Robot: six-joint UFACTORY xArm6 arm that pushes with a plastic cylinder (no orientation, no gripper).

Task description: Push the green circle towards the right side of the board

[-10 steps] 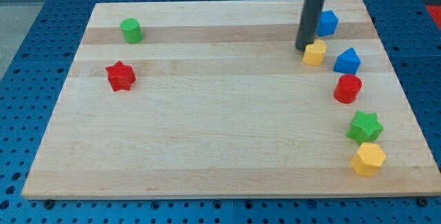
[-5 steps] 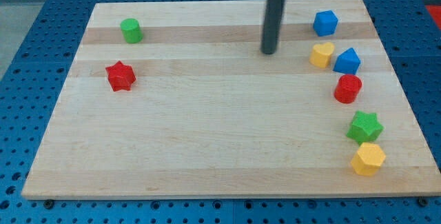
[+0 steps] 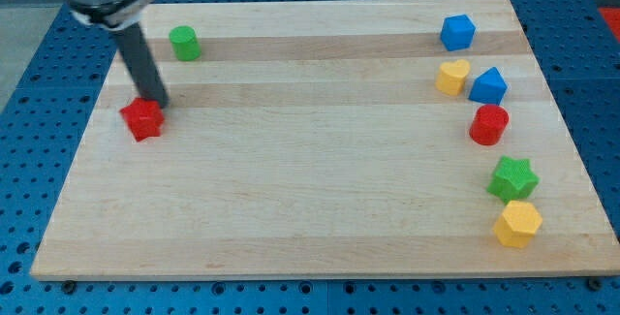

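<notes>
The green circle (image 3: 184, 43) stands near the board's top left corner. My rod comes down from the view's top left, and my tip (image 3: 155, 101) rests below and a little left of the green circle, touching the upper right side of the red star (image 3: 142, 119). The tip is apart from the green circle.
At the view's right stand a blue cube (image 3: 457, 32), a yellow heart (image 3: 451, 77), a blue triangular block (image 3: 488, 85), a red cylinder (image 3: 489, 124), a green star (image 3: 511, 177) and a yellow hexagon (image 3: 516, 223). The wooden board (image 3: 310, 199) lies on a blue perforated table.
My tip has swept from beside the yellow heart at the right across to the left side. The red star has shifted left and slightly down.
</notes>
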